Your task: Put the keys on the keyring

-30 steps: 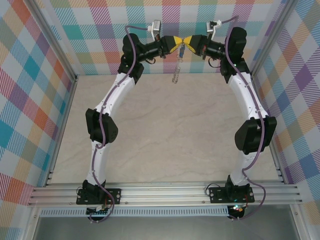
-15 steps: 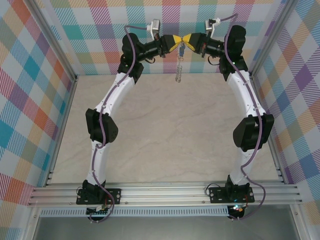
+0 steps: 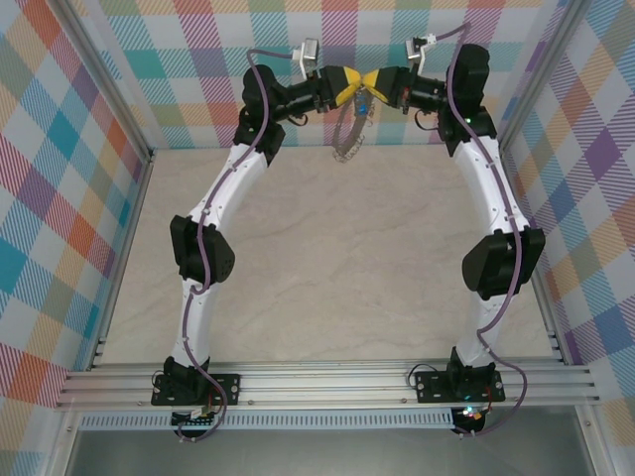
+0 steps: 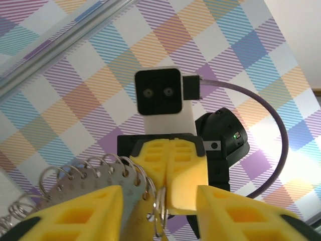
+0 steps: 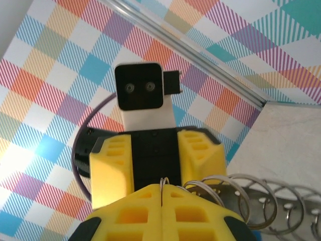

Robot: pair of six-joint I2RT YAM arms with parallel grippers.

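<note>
High at the back wall my two grippers meet tip to tip. My right gripper (image 3: 378,84) (image 5: 162,193) is shut on the keyring (image 3: 347,134), pinching a thin wire loop of it between its yellow pads (image 4: 173,170). The rest of the keyring (image 4: 75,175) (image 5: 251,198), a chain of small grey rings, hangs down beside the jaws. My left gripper (image 3: 346,87) (image 4: 159,211) is open. Its yellow fingers (image 5: 111,173) stand apart on either side of the pinched loop without touching it. A small blue spot, probably the key (image 3: 364,98), sits just under the meeting fingertips.
Below the grippers lies the pale marbled table (image 3: 337,268). Checked cloth walls (image 3: 69,198) close it in on the left, right and back. An aluminium rail (image 3: 327,382) with both arm bases runs along the near edge.
My left gripper has opened and let go of the keyring. The hanging chain, a narrow strand before, has swung and now spreads into a wider loop. The right gripper stays shut.
</note>
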